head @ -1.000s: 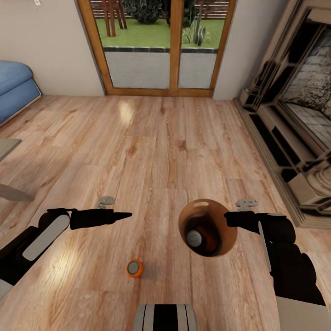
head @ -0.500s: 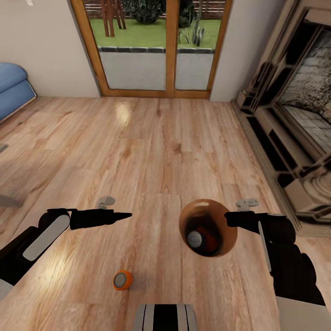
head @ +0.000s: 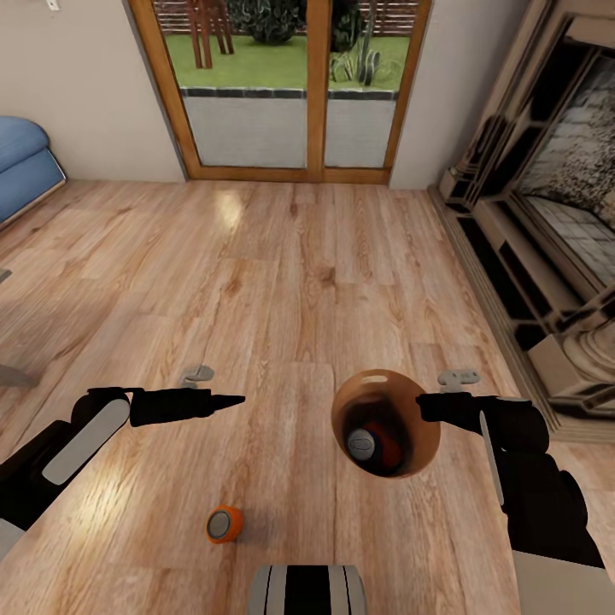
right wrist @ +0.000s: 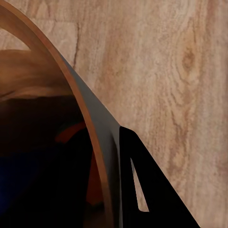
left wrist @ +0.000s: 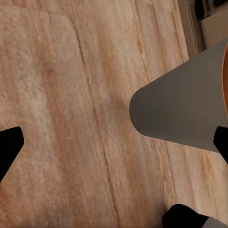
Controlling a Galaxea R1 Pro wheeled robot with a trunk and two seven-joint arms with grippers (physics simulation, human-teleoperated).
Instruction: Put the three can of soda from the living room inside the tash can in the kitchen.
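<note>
Can [head: 224,524] loose on floor [head: 282,282]; right gripper [head: 424,406] pinches bin [head: 386,422] rim, fireplace [head: 547,231] beside; left gripper [head: 224,400] seemingly spread.

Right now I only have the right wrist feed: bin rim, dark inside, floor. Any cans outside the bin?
Observer: Yes, one soda can lies on the wood floor, on the left-arm side of the trash can.
Operator: Left arm free to grab it?
Observer: The left gripper is open and empty, held above the floor beyond the can.
Operator: What's in the bin?
Observer: The head view shows a grey can end with orange beside it. I can't tell how many cans are in there.
</note>
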